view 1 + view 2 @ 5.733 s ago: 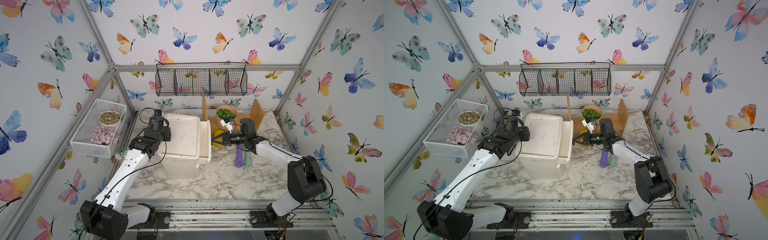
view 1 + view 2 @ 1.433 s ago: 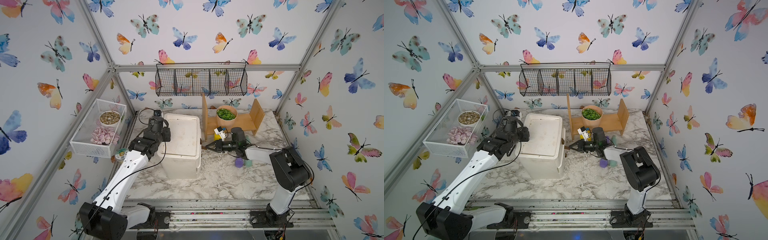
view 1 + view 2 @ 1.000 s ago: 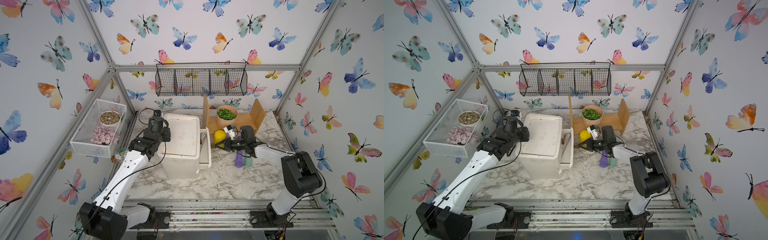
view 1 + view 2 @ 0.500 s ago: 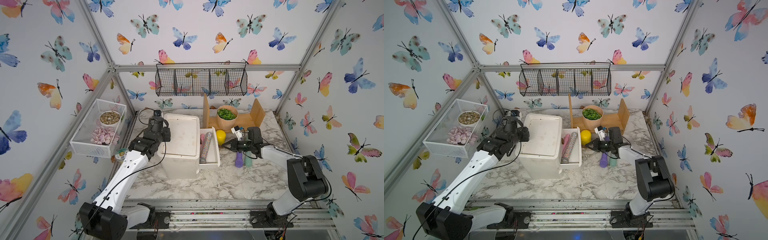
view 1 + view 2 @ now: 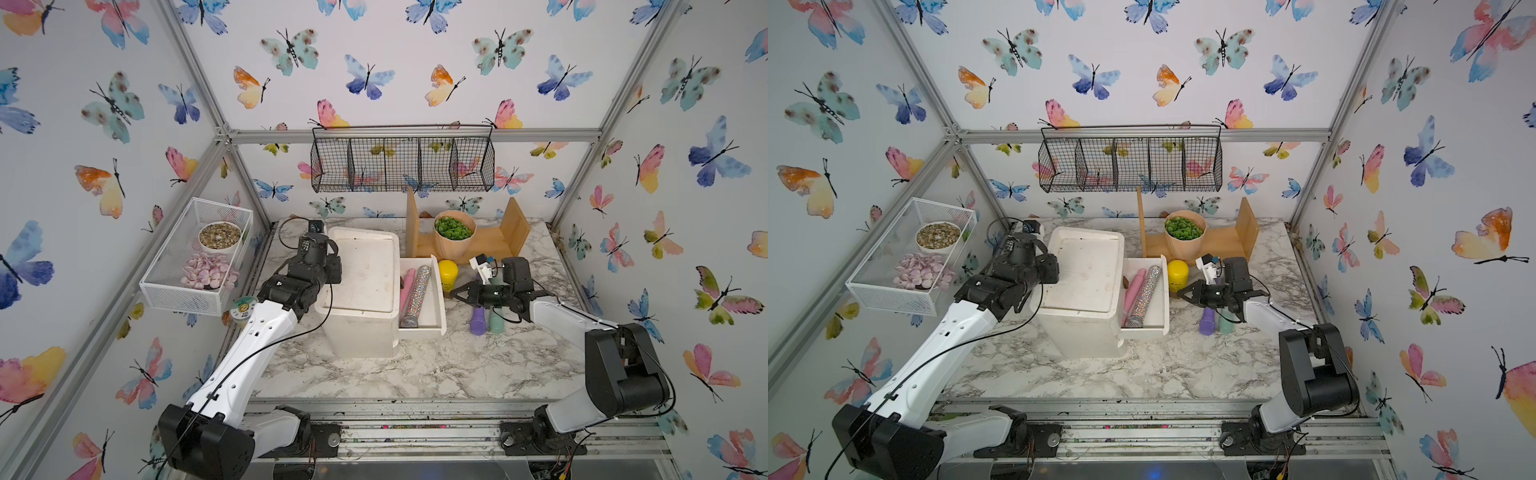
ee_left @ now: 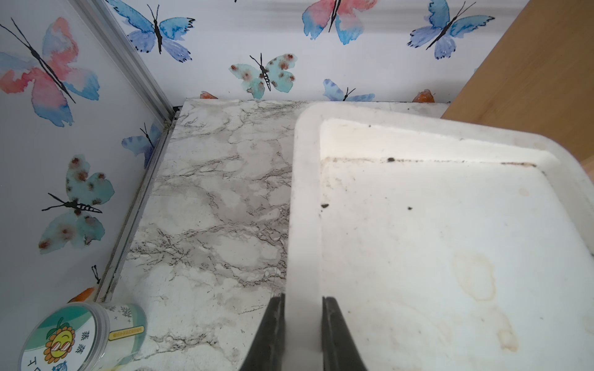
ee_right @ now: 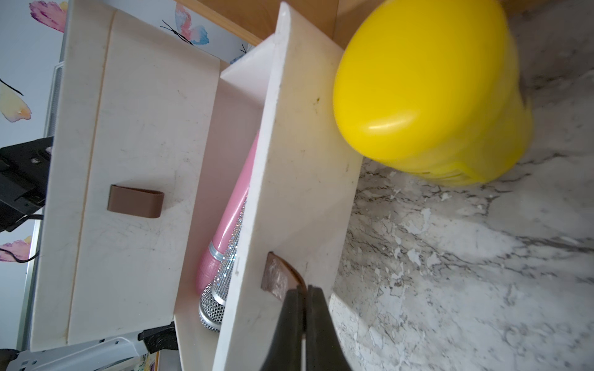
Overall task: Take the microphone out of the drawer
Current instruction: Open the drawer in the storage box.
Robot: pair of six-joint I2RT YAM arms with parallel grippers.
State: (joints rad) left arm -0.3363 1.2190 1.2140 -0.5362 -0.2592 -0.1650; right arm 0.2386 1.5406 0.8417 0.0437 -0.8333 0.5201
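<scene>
Seen from above, in both top views, the silver glitter-covered microphone (image 5: 417, 293) (image 5: 1144, 295) lies in the open white plastic drawer (image 5: 437, 286). It is just across the drawer front from the right gripper (image 5: 455, 293). I see a grey-veined marble tabletop (image 5: 436, 365) and butterfly-papered walls (image 5: 374, 62). The right arm (image 5: 557, 316) reaches low, elbow bent.

Left wrist view: the left gripper (image 6: 302, 300) clamps the raised rim of the white cabinet (image 6: 302, 192).

Right wrist view: the fingers pinch together on the brown strap handle (image 7: 278, 279), with the microphone behind it.

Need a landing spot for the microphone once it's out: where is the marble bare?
Widest bare marble: the front strip between the drawer unit and the front rail. A smaller patch lies between the wooden shelf and the right wall. Crowded beside the open drawer: yellow bottle, purple object, teal object, right gripper.
</scene>
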